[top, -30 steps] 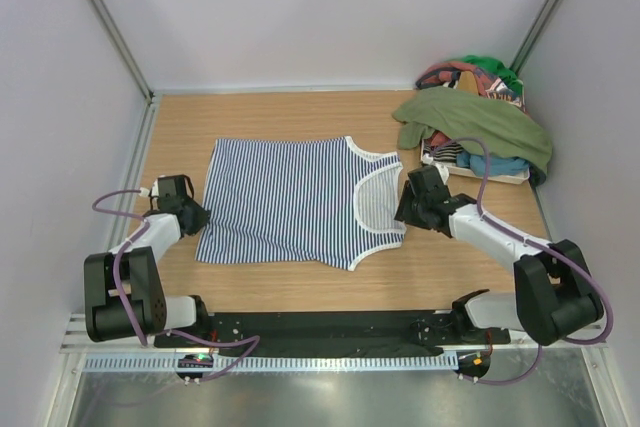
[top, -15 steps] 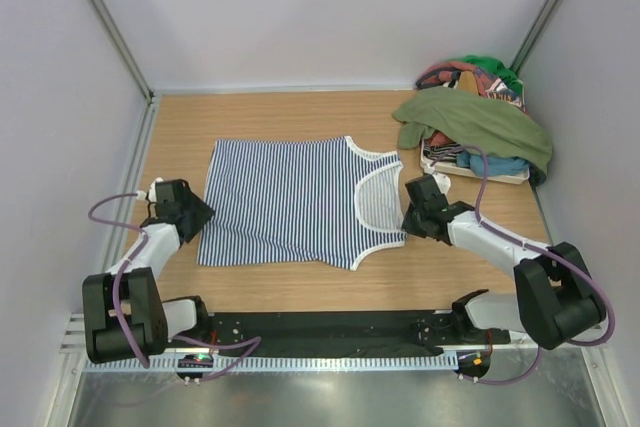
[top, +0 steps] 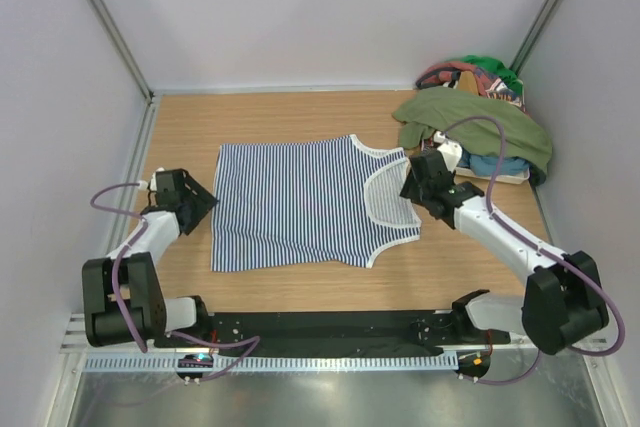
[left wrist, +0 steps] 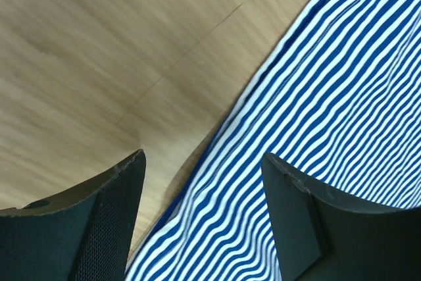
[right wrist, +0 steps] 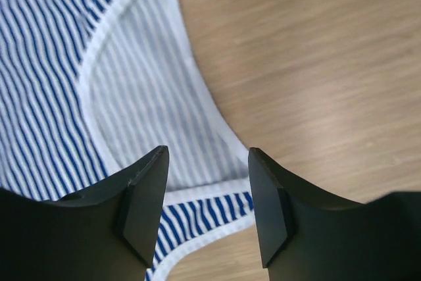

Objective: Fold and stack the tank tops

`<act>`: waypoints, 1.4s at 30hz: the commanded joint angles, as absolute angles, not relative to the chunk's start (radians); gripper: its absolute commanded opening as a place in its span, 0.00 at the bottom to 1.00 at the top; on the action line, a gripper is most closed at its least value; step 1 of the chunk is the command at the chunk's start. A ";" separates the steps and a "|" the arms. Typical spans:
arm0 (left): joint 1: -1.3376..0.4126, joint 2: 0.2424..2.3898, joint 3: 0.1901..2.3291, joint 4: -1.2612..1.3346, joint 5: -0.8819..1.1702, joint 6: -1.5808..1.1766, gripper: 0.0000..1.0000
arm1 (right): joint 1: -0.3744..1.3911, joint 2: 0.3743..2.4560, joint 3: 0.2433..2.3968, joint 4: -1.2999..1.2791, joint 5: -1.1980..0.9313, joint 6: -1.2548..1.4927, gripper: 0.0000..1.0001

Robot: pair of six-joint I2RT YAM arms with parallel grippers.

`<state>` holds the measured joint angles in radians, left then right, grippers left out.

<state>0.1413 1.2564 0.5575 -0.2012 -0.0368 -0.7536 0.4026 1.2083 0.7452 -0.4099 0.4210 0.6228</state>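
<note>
top view with 2 wrist views: the soft navy-and-white striped tank top (top: 300, 205) lies spread flat near the middle of the light wooden table (top: 180, 132). its long axis runs left to right, with the hem toward the left arm and the white-trimmed neckline and straps toward the right arm. the olive green tank top (top: 480, 119) hangs unfolded over a pile of mixed clothes (top: 470, 75) at the far right corner, its left edge almost touching the striped one.

the left gripper (top: 200, 197) sits just beside the hem. its 2 fingers are apart with nothing between them, and the left wrist view shows the hem edge running diagonally under the gap. the right gripper (top: 415, 179) is low over the strap end, jaws likewise apart and empty, with the neckline trim directly below.

each arm is nearer its own end of the cloth, so a fold probably calls for both to pinch matching corners and carry them across the long axis. neither top looks folded, so the task seems at an early stage
</note>
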 commanded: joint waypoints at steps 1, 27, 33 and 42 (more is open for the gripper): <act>0.112 1.327 0.688 -0.160 -0.003 -0.753 0.71 | 0.402 1.296 0.908 -0.290 0.341 0.543 0.57; 0.034 1.893 1.187 -0.236 -0.018 -0.709 0.50 | 0.403 2.312 1.914 -0.466 0.141 0.288 0.58; 0.032 1.942 1.245 -0.253 -0.031 -0.695 0.14 | 0.399 2.396 2.000 -0.502 0.110 0.291 0.26; 0.032 2.037 1.379 -0.288 -0.057 -0.707 0.00 | 0.344 2.503 2.182 -0.518 0.048 0.330 0.01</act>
